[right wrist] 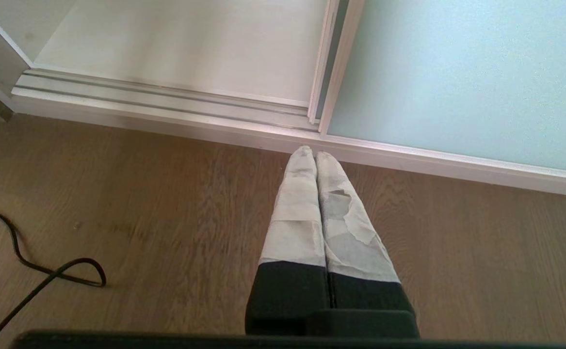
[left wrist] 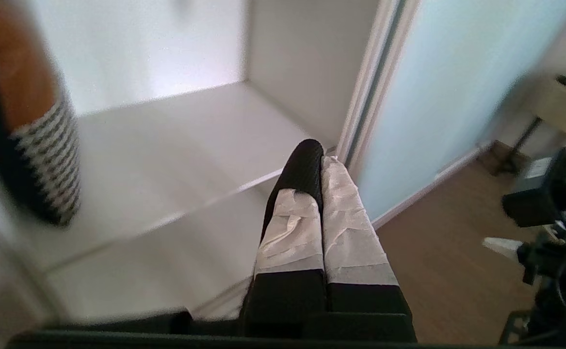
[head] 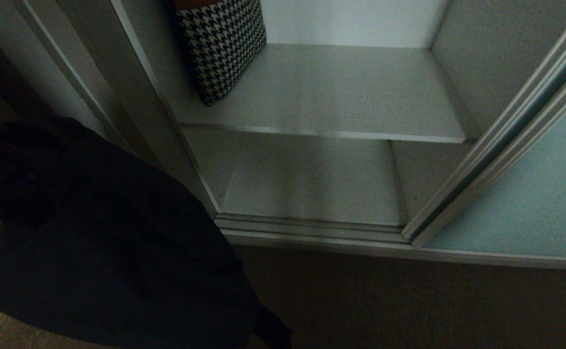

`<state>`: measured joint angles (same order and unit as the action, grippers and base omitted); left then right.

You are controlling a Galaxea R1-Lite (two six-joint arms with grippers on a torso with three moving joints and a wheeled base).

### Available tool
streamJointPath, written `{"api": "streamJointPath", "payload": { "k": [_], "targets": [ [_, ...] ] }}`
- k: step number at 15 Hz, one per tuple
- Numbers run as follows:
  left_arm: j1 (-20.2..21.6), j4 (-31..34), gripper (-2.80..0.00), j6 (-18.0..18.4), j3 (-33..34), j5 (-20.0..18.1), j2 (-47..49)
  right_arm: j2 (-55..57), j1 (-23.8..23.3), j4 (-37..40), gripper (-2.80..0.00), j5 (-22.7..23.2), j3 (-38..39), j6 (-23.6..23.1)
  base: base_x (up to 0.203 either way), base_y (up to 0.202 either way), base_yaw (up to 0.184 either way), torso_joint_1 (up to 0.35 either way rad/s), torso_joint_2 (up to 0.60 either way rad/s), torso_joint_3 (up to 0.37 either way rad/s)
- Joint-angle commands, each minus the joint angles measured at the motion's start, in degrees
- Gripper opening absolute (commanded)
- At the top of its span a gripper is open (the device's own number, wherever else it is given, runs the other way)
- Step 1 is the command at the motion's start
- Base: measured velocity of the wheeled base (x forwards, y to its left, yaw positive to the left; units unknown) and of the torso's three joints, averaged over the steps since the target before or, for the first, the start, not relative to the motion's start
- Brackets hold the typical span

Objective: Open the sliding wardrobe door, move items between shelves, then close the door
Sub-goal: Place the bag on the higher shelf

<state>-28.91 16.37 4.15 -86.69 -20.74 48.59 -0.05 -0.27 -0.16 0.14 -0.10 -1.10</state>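
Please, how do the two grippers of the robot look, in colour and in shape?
Both are alike. The left gripper and the right gripper each have two long black fingers that taper to rounded tips, wrapped in wrinkled whitish tape, torn in places. One left fingertip is bare black and ribbed.

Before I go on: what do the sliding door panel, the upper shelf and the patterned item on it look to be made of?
Sliding door: looks like frosted glass, pale teal, matte and even, set in a slim silvery frame, probably metal.
Upper shelf: a matte grey-white board with a faint speckle and a thin pale front edge; likely laminate.
Patterned item: soft-looking black-and-white houndstooth fabric, bulging like a bag or cushion; which one is unclear.
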Motion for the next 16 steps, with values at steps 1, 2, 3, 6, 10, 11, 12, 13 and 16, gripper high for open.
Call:
{"api": "streamJointPath", "payload": {
  "k": [1,2,3,6,10,11,12,13,16],
  "targets": [
    [0.0,0.05,-2.8,0.07,-1.47,-1.18,2.39,0.05,0.0,-0.02,-2.8,0.03,0.01,-0.05,0.0,0.0,0.0,0.0,0.0,0.0],
    [0.0,-0.12,-2.8,0.16,-2.44,-1.7,3.48,-0.04,0.0,-0.02,-2.8,0.03,0.01,-0.05,0.0,0.0,0.0,0.0,0.0,0.0],
    [0.0,-0.26,-2.8,0.28,-3.78,-2.21,4.71,0.02,0.0,-0.02,-2.8,0.03,0.01,-0.05,0.0,0.0,0.0,0.0,0.0,0.0],
    [0.0,-0.06,-2.8,0.29,-10.01,-4.38,9.69,0.01,0.0,-0.02,-2.8,0.03,0.01,-0.05,0.0,0.0,0.0,0.0,0.0,0.0],
    [-0.08,-0.11,-2.8,0.86,-19.6,-4.68,17.27,0.04,0.0,-0.02,-2.8,0.03,0.01,-0.05,0.0,0.0,0.0,0.0,0.0,0.0],
    [-0.09,-0.05,-2.8,1.03,-21.51,-4.72,18.7,-0.03,0.0,-0.02,-2.8,0.03,0.01,-0.05,0.0,0.0,0.0,0.0,0.0,0.0],
    [-0.16,0.03,-2.8,1.23,-22.83,-4.74,19.76,-0.02,0.0,-0.02,-2.8,0.03,0.01,-0.05,0.0,0.0,0.0,0.0,0.0,0.0],
    [-0.21,-0.21,-2.8,1.58,-23.84,-4.76,21.29,-0.04,0.0,-0.02,-2.8,0.03,0.01,-0.05,0.0,0.0,0.0,0.0,0.0,0.0],
    [-1.26,-0.1,-2.8,6.64,-24.2,-4.74,23.48,0.0,0.0,-0.02,-2.8,0.03,0.01,-0.05,0.0,0.0,0.0,0.0,0.0,0.0]
  ]
}}
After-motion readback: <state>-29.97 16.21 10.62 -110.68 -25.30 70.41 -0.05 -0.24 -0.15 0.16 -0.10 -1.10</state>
